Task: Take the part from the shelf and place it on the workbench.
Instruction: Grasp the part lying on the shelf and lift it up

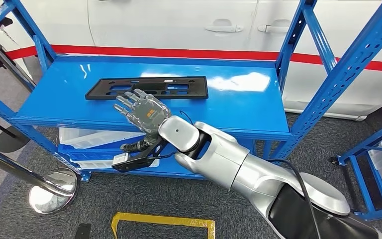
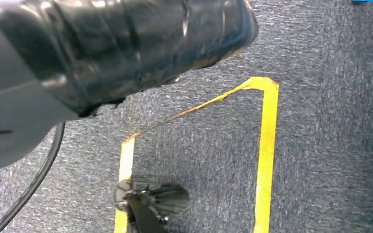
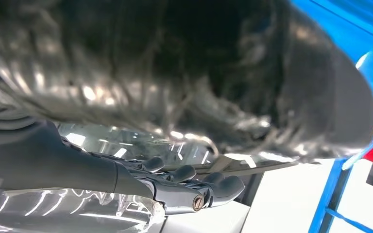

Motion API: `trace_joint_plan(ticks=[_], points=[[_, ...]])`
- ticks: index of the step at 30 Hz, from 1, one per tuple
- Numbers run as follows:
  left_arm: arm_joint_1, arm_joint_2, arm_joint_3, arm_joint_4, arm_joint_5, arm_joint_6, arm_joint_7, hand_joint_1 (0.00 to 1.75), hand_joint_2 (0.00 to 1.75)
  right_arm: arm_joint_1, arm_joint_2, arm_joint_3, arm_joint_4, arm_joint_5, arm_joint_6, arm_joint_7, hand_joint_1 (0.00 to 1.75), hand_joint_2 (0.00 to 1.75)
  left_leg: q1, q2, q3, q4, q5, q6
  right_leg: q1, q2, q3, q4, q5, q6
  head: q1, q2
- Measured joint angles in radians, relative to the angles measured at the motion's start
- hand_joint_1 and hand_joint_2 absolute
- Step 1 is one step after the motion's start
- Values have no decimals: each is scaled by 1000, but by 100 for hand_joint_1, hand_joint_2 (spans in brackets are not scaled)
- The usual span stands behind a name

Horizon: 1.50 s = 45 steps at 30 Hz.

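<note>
The part [image 1: 149, 88] is a long flat black plate with cut-outs, lying on the top board of the blue shelf [image 1: 238, 107]. My right hand [image 1: 144, 112] reaches over the shelf's front edge, fingers spread and stretched out flat, their tips at the plate's near edge. Nothing is in its grasp. In the right wrist view the dark fingers [image 3: 194, 194] are extended under the ribbed cover, and the picture is blurred. My left hand [image 2: 102, 43] appears as a dark wrapped cover above the carpet, and its fingers are hidden.
White bins [image 1: 87, 137] sit on the lower shelf board. A chrome post base [image 1: 52, 191] stands on the floor at the left, with yellow floor tape [image 1: 161, 219] nearby. A white car [image 1: 179, 20] is behind the shelf. Another blue rack [image 1: 378, 164] stands at the right.
</note>
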<state>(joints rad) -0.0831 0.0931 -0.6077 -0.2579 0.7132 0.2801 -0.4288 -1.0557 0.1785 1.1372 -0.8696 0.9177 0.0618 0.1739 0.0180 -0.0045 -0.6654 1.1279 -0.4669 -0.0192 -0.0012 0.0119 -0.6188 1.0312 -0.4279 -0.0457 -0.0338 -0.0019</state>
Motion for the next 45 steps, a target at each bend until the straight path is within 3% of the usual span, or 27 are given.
trace_joint_plan(ticks=[2,6,8,10,11,12,13,15,17,22,24,26,27,28,30,32,34,37,39,41,42,43,45], points=[[-2,0,0,0,0,-5,0,0,0,-2,1,0,4,5,0,1,0,0,-4,-1,44,-97,31,8,4,1,0,1,-2,7,1,0],[-2,-1,0,0,0,-8,-1,0,0,-3,1,-1,14,18,3,3,0,0,-2,-2,56,-123,34,26,7,0,-4,6,-10,27,2,0],[-2,-1,-1,0,0,-6,-1,0,0,-3,1,-3,20,25,5,3,0,0,3,-1,60,-129,37,36,7,-2,-35,74,-54,37,5,0],[-3,-1,-1,0,0,-5,-1,0,0,1,0,-3,27,32,5,3,0,0,2,0,61,-129,36,41,3,-2,-94,201,-113,43,7,0],[-2,-1,-1,0,1,-5,-1,0,0,5,0,-3,32,34,6,3,0,0,2,0,61,-129,35,42,1,-3,-119,251,-127,44,7,0],[-2,-1,-1,0,1,-4,0,0,0,8,-1,-3,36,35,7,3,0,0,2,0,61,-128,34,42,-1,-3,-131,270,-122,45,7,0],[-1,-1,-1,0,1,-4,0,0,0,10,-2,-3,40,36,7,3,0,0,2,-1,62,-127,32,41,-2,-3,-124,252,-99,44,7,0],[-1,-2,-1,0,2,-4,0,0,0,10,-2,-3,44,39,7,3,0,0,3,-2,65,-123,27,37,-4,-3,-71,133,-31,40,7,0],[-2,-3,-1,0,2,-4,0,0,0,8,-2,-3,47,42,8,3,0,0,-1,-3,64,-117,21,28,-2,-2,-21,32,-1,35,6,0],[-2,-5,-1,0,3,-6,0,0,0,8,1,-3,54,47,8,3,0,0,1,-1,56,-96,3,3,-2,0,1,0,-5,12,2,0],[-3,-6,-1,0,4,-7,0,0,0,7,4,-3,56,48,8,3,0,0,3,0,11,-1,-42,-5,-4,-2,8,-4,-7,3,-1,0],[-2,-5,-1,0,5,-7,0,0,0,10,6,-3,58,48,9,3,0,0,3,0,-58,124,-83,-9,-3,-2,12,-3,-11,-2,-2,0],[0,-5,-1,0,6,-7,0,0,0,11,6,-3,60,49,9,3,0,0,3,0,-79,155,-83,-9,-2,-2,13,-3,-13,-4,-3,0],[1,-5,-1,0,6,-7,0,0,0,13,6,-3,61,49,9,3,0,0,3,0,-83,149,-64,-8,-1,-1,15,-2,-15,-4,-3,0],[1,-5,-1,0,6,-7,0,0,0,13,7,-3,62,49,9,3,0,0,3,0,-38,34,9,-1,0,0,23,0,-22,-2,-3,0],[-2,-5,-1,0,6,-7,0,0,0,11,9,-3,63,50,9,3,0,0,-3,-1,18,-82,50,8,4,1,28,1,-29,4,-2,0],[-2,-5,-1,0,6,-7,0,0,0,10,10,-3,63,50,9,3,0,0,-9,-2,35,-114,45,15,6,1,28,-1,-32,13,-1,0],[0,-6,-1,0,5,-8,1,0,0,8,11,-3,63,50,9,3,0,0,-4,-2,47,-128,44,30,6,0,26,11,-44,30,1,0],[0,-6,-1,0,5,-9,0,0,0,6,12,-4,63,50,9,3,0,0,1,0,59,-137,42,40,4,-2,-16,95,-84,39,4,0],[-2,-6,-2,0,5,-10,0,0,0,8,12,-4,64,50,9,3,0,0,0,0,66,-137,35,47,0,-2,-89,222,-127,43,5,0],[-1,-6,-2,0,5,-11,0,0,0,10,11,-4,65,50,9,3,0,0,0,-1,69,-135,30,48,-1,-2,-117,263,-131,44,5,0],[0,-6,-2,0,5,-11,0,0,0,12,11,-4,67,50,10,3,0,0,0,-1,74,-134,25,48,-3,-3,-129,267,-114,45,5,0],[2,-6,-2,0,5,-11,0,0,0,13,11,-4,68,50,10,3,0,0,0,-2,89,-130,12,44,-4,-3,-97,170,-35,42,6,0]])
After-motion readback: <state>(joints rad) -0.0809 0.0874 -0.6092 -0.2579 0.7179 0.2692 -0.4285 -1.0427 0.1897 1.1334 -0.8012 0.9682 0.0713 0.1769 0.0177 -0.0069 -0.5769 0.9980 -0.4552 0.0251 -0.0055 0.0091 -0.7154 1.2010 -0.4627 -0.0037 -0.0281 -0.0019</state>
